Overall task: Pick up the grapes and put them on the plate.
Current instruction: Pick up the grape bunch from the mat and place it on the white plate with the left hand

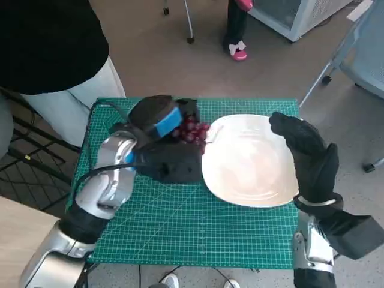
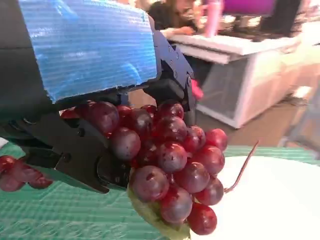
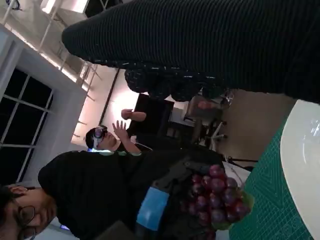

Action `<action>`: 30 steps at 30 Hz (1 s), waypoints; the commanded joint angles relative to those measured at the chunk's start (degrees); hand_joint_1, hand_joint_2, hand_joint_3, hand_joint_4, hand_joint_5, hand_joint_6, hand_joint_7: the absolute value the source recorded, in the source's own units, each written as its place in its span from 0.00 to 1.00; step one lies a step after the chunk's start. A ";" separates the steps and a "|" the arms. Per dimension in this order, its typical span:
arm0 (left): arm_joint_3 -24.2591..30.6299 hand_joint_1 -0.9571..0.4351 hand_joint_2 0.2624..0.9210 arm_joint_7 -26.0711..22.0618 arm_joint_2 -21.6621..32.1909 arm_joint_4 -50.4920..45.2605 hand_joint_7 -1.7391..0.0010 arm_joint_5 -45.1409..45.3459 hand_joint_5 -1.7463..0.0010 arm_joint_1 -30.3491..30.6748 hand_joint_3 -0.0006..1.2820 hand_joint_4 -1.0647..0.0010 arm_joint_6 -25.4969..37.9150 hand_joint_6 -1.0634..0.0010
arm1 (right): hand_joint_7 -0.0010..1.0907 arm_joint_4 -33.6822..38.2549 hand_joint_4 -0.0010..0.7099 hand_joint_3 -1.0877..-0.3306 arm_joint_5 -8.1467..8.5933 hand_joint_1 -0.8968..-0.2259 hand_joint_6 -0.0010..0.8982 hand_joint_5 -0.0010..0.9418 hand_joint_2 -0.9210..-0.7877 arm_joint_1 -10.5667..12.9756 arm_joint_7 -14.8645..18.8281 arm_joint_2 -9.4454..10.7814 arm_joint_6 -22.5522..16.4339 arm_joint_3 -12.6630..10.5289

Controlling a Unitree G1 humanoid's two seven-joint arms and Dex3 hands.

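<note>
Green cutting mat [image 1: 180,228] covers the worktop; left hand [image 1: 157,123] grasping red grapes [image 1: 192,130] should travel over the white plate [image 1: 252,174] before releasing; right hand [image 1: 309,153] hangs released.

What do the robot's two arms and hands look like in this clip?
Both forearms are pale silver-grey with dark joints. The left hand is black, with a strip of blue tape across its back, and a black cable loops alongside that forearm. The right hand wears a black knitted glove; a pale metal ring circles its wrist above the right forearm.
</note>
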 commanded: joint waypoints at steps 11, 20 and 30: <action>-6.00 0.69 1.00 1.61 -9.81 15.97 0.38 1.66 0.18 -14.65 0.12 0.48 -6.80 0.45 | 0.34 -1.42 0.58 0.33 2.35 0.38 0.05 0.00 0.00 3.67 0.94 -1.56 -0.05 -2.45; -8.40 0.69 0.99 5.68 -17.17 33.55 0.37 2.10 0.15 -23.43 0.15 0.51 -10.70 0.46 | 0.24 -3.89 0.59 0.36 1.72 0.36 0.13 0.00 0.00 5.86 -0.64 -1.34 -0.63 -3.71; -10.11 0.69 1.00 8.37 -22.03 44.11 0.25 2.37 0.14 -28.17 0.22 0.56 -13.20 0.64 | 0.18 -4.19 0.59 0.35 0.16 0.38 0.16 0.00 0.00 6.88 -2.81 -1.12 -2.81 -4.65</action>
